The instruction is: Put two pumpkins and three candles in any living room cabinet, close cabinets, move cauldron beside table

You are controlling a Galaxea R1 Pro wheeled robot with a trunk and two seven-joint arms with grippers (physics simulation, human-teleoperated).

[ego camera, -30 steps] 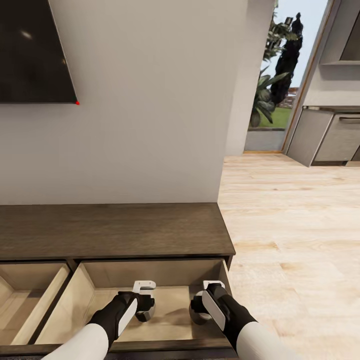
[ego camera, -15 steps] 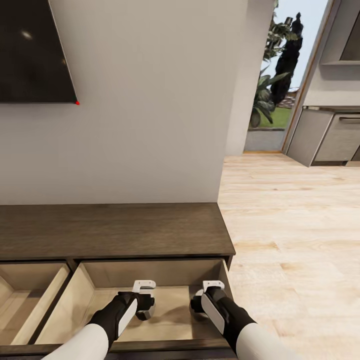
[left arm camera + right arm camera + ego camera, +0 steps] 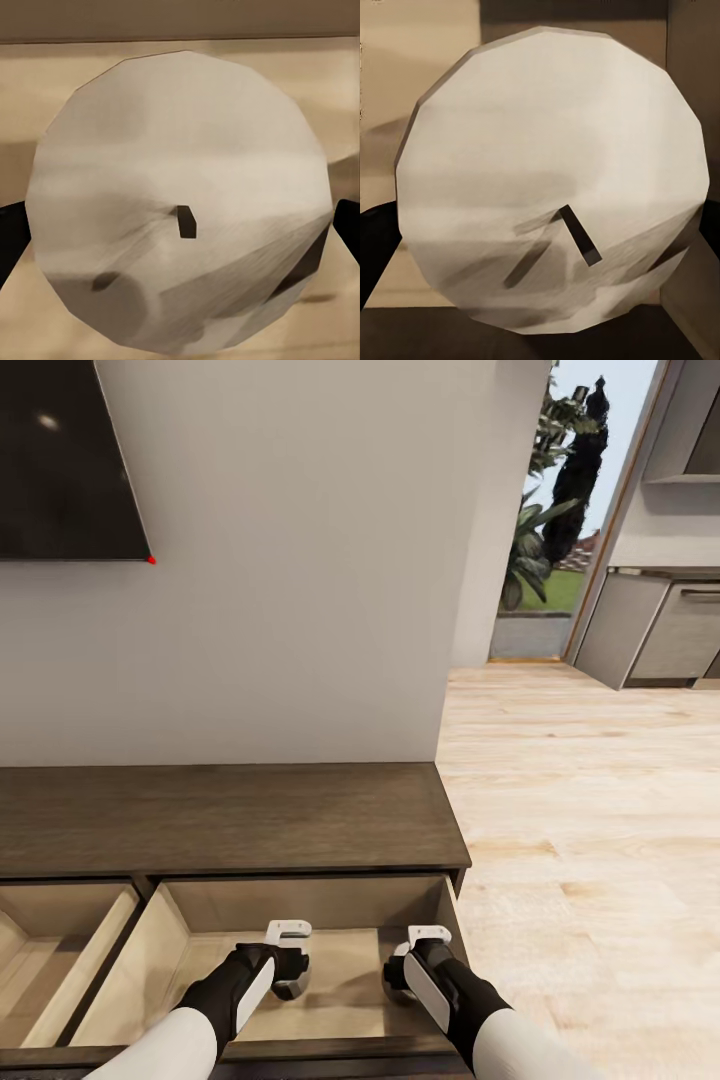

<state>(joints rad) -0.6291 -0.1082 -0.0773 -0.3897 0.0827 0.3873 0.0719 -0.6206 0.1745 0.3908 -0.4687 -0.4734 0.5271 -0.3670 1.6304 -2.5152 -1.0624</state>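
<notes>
White candles are clamped in both grippers, left gripper (image 3: 290, 970) and right gripper (image 3: 405, 975), low-centre, over the open cabinet (image 3: 230, 815) drawer for stowing.

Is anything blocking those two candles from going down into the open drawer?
Nothing visible. Both hands, left and right, hold a candle over the open drawer, whose pale floor below looks bare.
</notes>
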